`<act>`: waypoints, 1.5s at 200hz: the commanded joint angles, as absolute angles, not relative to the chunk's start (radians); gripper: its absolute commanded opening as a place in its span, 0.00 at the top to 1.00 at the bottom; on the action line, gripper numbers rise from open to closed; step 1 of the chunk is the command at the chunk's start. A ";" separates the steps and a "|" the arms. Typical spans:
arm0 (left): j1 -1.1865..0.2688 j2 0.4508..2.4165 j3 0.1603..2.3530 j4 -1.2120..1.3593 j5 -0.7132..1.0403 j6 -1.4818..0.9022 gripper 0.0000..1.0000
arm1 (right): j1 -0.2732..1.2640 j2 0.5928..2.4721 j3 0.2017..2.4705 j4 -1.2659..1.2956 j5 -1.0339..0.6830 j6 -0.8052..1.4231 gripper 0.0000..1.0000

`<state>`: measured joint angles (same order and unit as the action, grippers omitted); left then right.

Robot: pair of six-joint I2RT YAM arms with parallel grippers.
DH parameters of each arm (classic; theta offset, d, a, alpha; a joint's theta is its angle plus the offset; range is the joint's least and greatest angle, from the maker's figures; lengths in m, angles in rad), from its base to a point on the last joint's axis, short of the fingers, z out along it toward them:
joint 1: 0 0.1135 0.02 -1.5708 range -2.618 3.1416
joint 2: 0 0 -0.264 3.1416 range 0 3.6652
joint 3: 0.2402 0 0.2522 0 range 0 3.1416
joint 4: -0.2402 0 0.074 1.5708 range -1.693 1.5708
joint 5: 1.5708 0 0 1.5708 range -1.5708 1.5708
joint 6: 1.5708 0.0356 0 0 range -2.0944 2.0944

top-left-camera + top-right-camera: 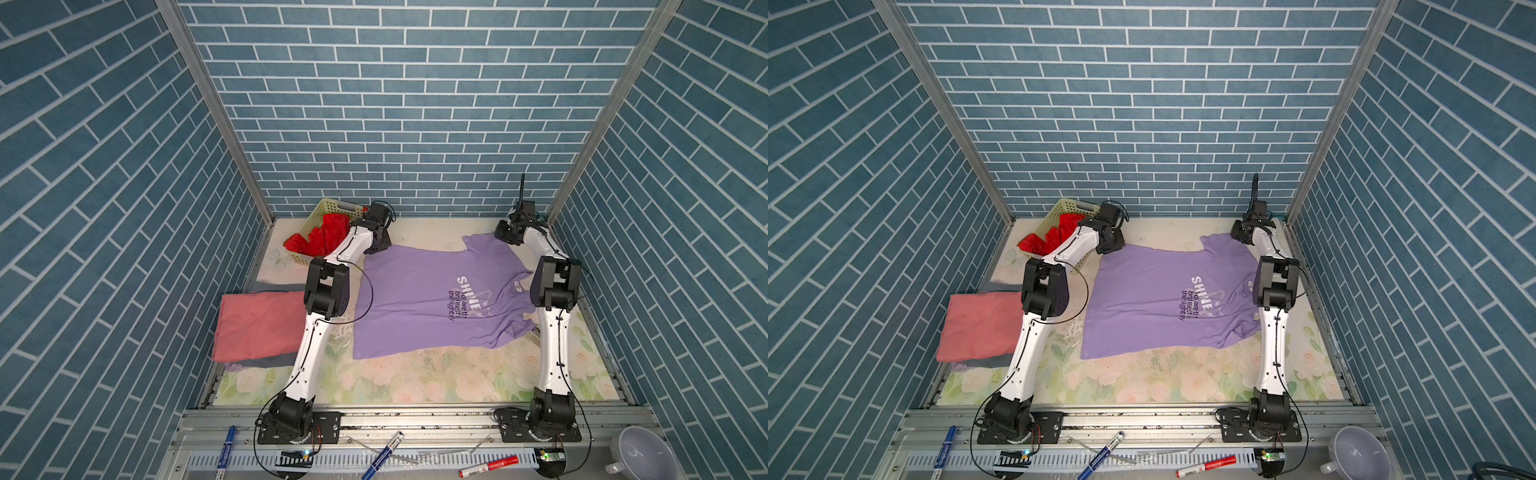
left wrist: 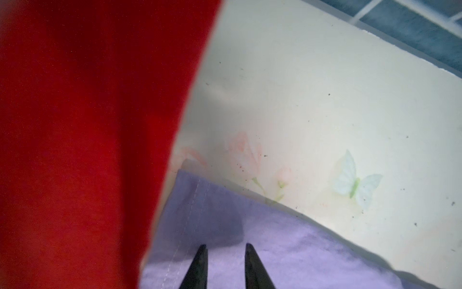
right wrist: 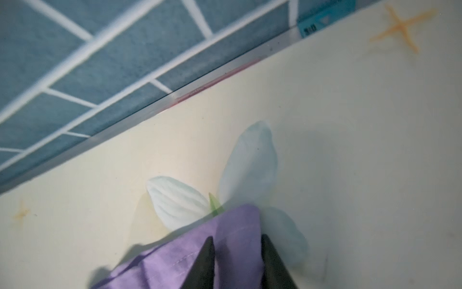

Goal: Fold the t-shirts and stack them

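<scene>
A lilac t-shirt [image 1: 432, 303] with dark chest print lies spread flat mid-table in both top views. My left gripper [image 2: 226, 246] sits at its far left hem corner [image 1: 380, 245], jaws narrowed with lilac cloth [image 2: 275, 250] between them. At the far sleeve [image 1: 484, 245], my right gripper [image 3: 236, 239] is closing around the sleeve's hemmed edge [image 3: 235, 220]. A red t-shirt [image 1: 328, 235] spills out of the basket and fills much of the left wrist view [image 2: 87, 125]. A folded salmon-pink t-shirt [image 1: 259, 324] rests on a grey one [image 1: 266, 360] at the left.
The pale yellow basket [image 1: 328, 206] stands in the far left corner, right beside the left wrist. Both grippers are near the back brick wall [image 1: 399, 166]. A cup [image 1: 640, 451] and marker pens [image 1: 382, 455] lie on the front rail.
</scene>
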<state>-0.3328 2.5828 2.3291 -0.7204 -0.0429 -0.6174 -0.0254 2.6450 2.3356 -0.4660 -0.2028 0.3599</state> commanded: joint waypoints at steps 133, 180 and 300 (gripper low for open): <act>-0.305 2.617 2.367 -0.766 -0.191 -0.587 0.40 | -0.023 2.398 2.225 -0.438 -0.215 0.334 1.00; -0.301 2.705 2.465 -0.773 -0.194 -0.587 0.34 | -0.019 2.343 2.150 -0.434 -0.225 0.338 1.00; -0.279 2.658 2.469 -0.621 -0.159 -0.566 1.00 | -0.015 2.358 2.266 -0.435 -0.177 0.307 1.00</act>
<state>-0.2947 2.7182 2.5103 -0.6670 -0.1322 -0.6010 -0.0196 2.3852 2.1769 -0.4427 -0.2050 0.3565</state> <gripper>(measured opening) 0.058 0.047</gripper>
